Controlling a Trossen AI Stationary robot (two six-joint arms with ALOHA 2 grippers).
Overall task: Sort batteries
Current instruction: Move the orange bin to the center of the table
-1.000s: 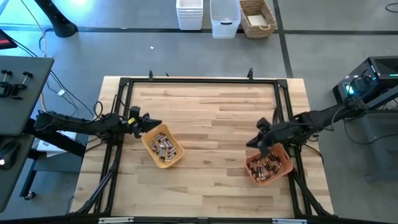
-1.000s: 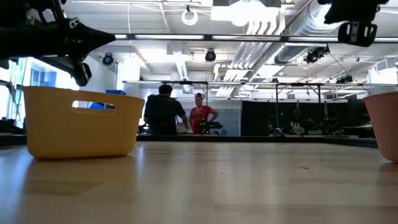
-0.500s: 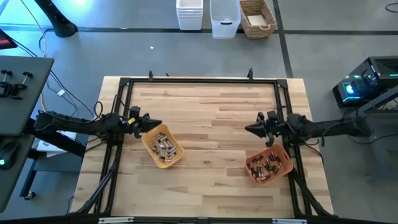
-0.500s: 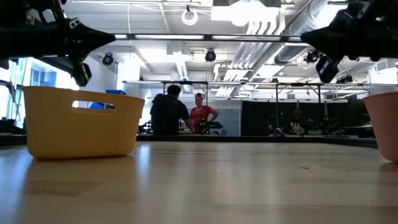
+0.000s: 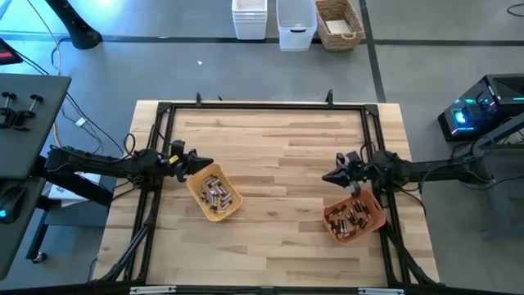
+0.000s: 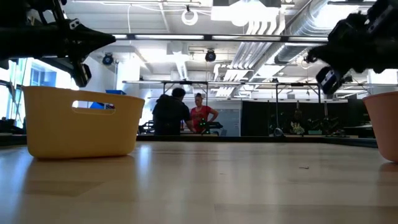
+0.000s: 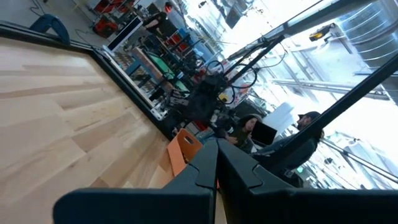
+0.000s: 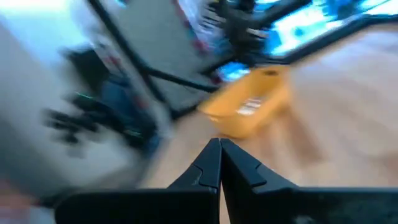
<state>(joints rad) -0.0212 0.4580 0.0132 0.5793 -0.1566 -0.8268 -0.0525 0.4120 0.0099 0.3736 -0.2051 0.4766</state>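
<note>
- The left gripper [image 5: 206, 163] hovers at the left side of the table [image 5: 278, 147], with its fingers pressed together and nothing between them.
- The yellow tray [image 5: 214, 194] sits just beyond and below those fingertips; silvery-grey batteries [image 5: 214, 192] lie heaped inside it.
- The right gripper [image 5: 327, 176] hovers at the right side of the table, fingers shut tip to tip and empty.
- The orange tray [image 5: 354, 217] lies beside and below the right fingers, toward the table's near edge; dark, coppery batteries [image 5: 350, 218] fill its floor.
- The bare wooden surface separates the two pairs of fingertips, which point toward each other; no object stands between them.
- A black frame [image 5: 262, 106] runs along the table's edges, close behind both grippers.
- Beyond the far edge, on the floor, stand two white bins [image 5: 250, 18] and a wicker basket [image 5: 340, 23].
- In the low view, the yellow tray [image 6: 81, 121] stands under the left arm, and two people [image 6: 186, 115] stand in the room behind the table.
</note>
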